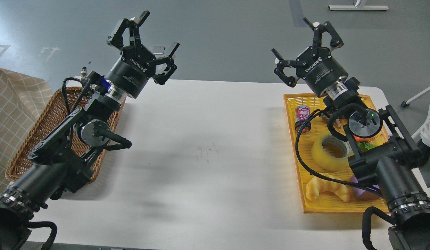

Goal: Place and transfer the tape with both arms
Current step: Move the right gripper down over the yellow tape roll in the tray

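Nothing looks done yet: the tape point(331, 150) lies flat in the yellow tray point(290, 114) beside the croissant point(327, 188), while the left gripper point(144, 44) and right gripper point(303, 44) hang raised, fingers spread, both empty; pickup, handover and placing remain

The desk point(208, 146) has a smooth, matt white top, and on its left side stands a basket point(44, 121) of rough brown wicker beside a checked beige cloth point(13, 104). On the right, the yellow tray point(340, 205) looks like woven plastic. In it, the tape point(331, 151) is glossy, translucent yellow around a dull cardboard core.
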